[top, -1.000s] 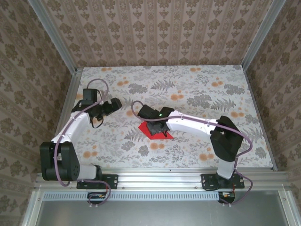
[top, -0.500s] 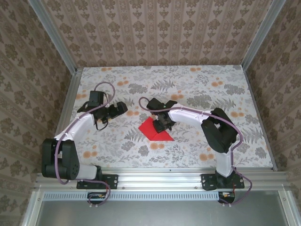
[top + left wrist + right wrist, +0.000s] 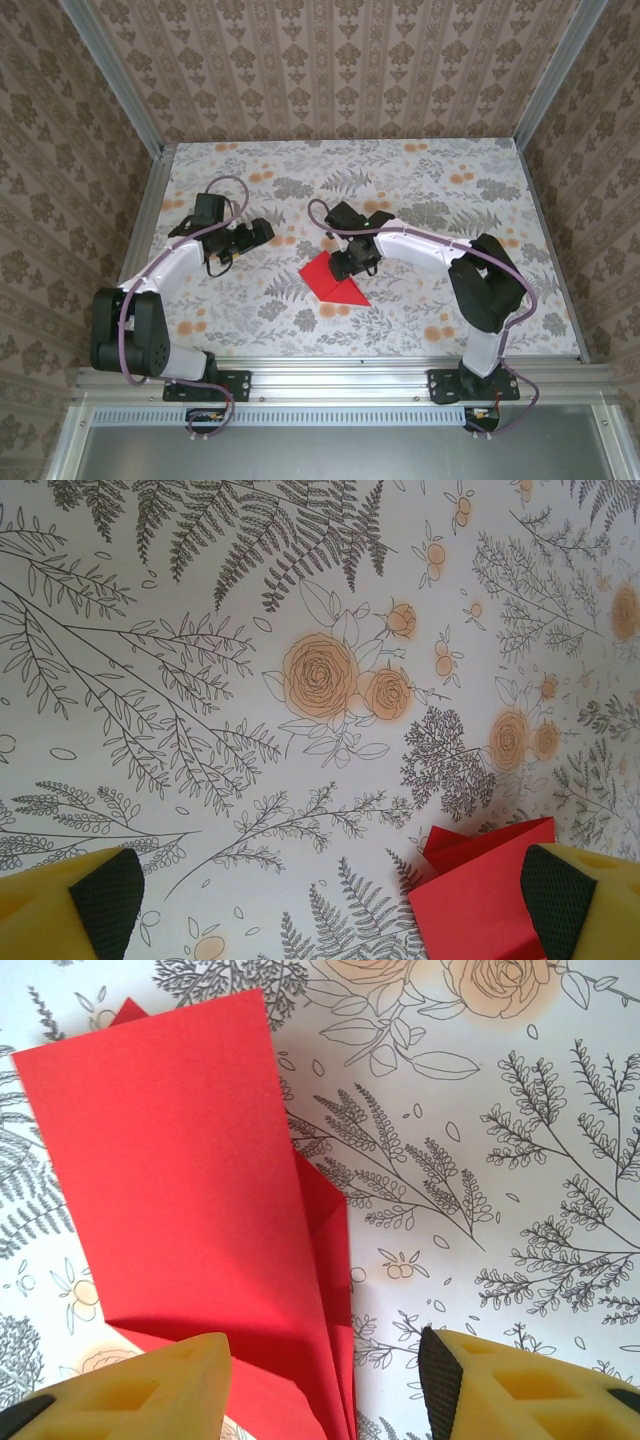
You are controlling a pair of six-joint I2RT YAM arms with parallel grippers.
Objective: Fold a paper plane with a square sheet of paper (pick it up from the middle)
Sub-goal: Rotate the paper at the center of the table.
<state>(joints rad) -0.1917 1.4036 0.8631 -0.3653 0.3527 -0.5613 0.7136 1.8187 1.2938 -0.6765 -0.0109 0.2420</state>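
L gripper [image 3: 330, 900]: jaws spread wide | R gripper [image 3: 325, 1382]: jaws apart, low over folded red paper [image 3: 170, 1160]

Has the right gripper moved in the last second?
Yes. The right gripper has come down a little and turned, staying over the red paper.

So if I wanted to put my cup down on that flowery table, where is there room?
Bare: the far strip of the table along the back wall, and the near strip along the front rail. Crowded: the middle, where the red paper lies under the right gripper, with the left gripper to its left.
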